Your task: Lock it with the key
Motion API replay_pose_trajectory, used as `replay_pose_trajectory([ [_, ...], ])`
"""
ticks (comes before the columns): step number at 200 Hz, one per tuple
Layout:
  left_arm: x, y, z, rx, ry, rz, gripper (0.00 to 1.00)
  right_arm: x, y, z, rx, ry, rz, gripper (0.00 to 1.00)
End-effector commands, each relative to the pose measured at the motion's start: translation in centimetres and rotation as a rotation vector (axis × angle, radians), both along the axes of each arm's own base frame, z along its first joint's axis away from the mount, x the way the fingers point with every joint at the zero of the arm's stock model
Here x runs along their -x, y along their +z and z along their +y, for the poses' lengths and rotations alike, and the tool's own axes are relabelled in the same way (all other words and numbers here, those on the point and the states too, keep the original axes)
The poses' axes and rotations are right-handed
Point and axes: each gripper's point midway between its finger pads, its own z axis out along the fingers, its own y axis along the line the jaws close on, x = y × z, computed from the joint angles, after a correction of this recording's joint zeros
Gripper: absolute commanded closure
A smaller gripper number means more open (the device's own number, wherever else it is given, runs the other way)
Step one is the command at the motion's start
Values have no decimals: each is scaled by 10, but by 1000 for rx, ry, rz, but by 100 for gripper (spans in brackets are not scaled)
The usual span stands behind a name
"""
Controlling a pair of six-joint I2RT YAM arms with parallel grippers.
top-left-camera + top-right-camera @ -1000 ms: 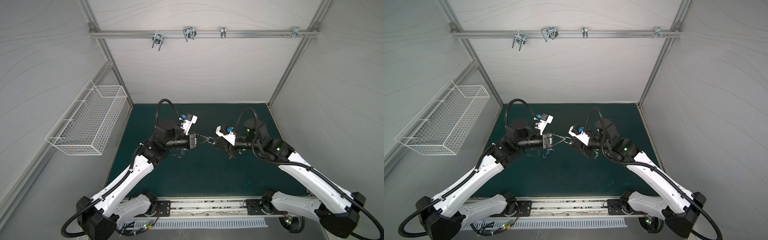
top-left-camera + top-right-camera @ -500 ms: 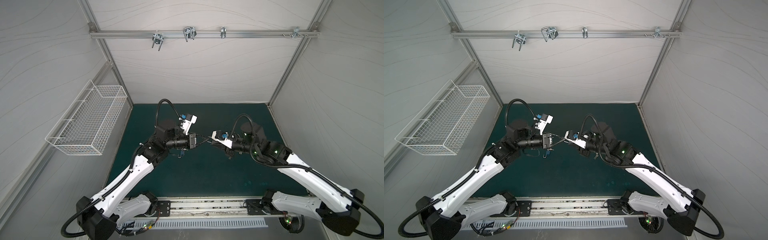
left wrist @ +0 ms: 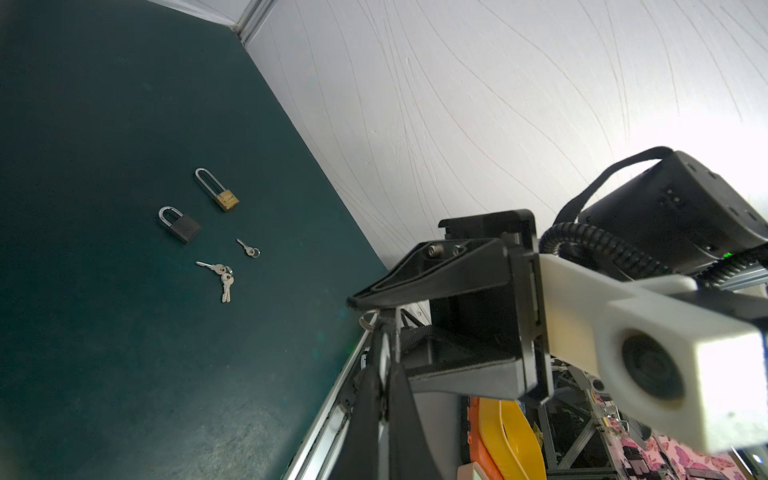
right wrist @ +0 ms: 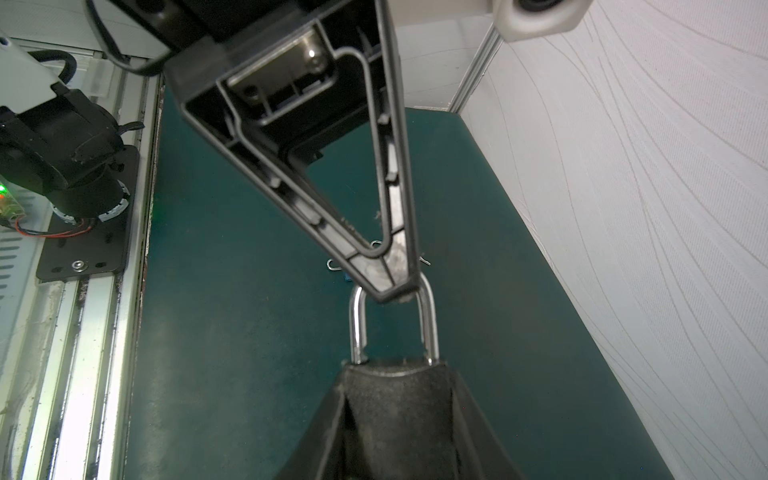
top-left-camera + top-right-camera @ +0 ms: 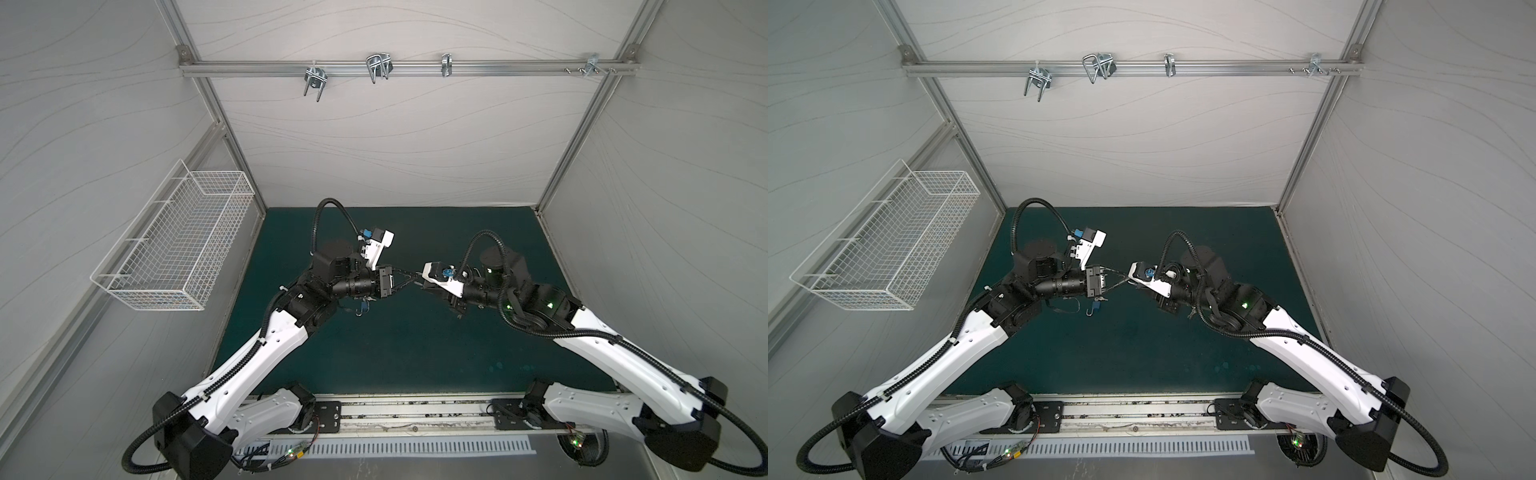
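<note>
My right gripper (image 4: 395, 368) is shut on a padlock's dark body, and the lock's silver shackle (image 4: 430, 324) sticks out past its fingertips. My left gripper (image 4: 392, 291) comes in from the opposite side, shut, with its tip against the top of that shackle. In the left wrist view the left gripper (image 3: 384, 332) holds no key. In both top views the left gripper (image 5: 409, 277) and the right gripper (image 5: 418, 283) meet tip to tip above the middle of the mat.
On the green mat (image 3: 104, 332) lie a brass long-shackle padlock (image 3: 220, 193), a black padlock (image 3: 178, 224), a single key (image 3: 248, 248) and a key bunch (image 3: 220, 274). A small blue padlock (image 5: 1094, 308) lies under my left wrist. A wire basket (image 5: 178, 245) hangs on the left wall.
My right arm has moved left with the padlock until its tips meet the left gripper. The left arm has stayed still.
</note>
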Motion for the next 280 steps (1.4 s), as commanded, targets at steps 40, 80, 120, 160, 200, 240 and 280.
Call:
replay_pose_trajectory([
  [40,26,-7,-27,7,-140,-18,100,5,54,17,-188,45,-38,100],
  [80,32,-21,-32,-41,-163,-22,100,8,73,15,-286,61,45,100],
  [120,33,-28,-34,-61,-170,-17,100,7,86,6,-351,72,66,100],
  [160,41,-40,-49,-94,-209,-2,100,9,90,15,-303,73,-36,100],
  [200,52,-73,-58,-136,-244,80,100,11,124,20,-360,97,-116,100],
  [240,42,-65,-46,-135,-178,65,100,15,110,22,-304,127,-95,100],
  [280,12,-21,-20,-66,-57,-1,100,35,46,12,-185,175,47,100],
])
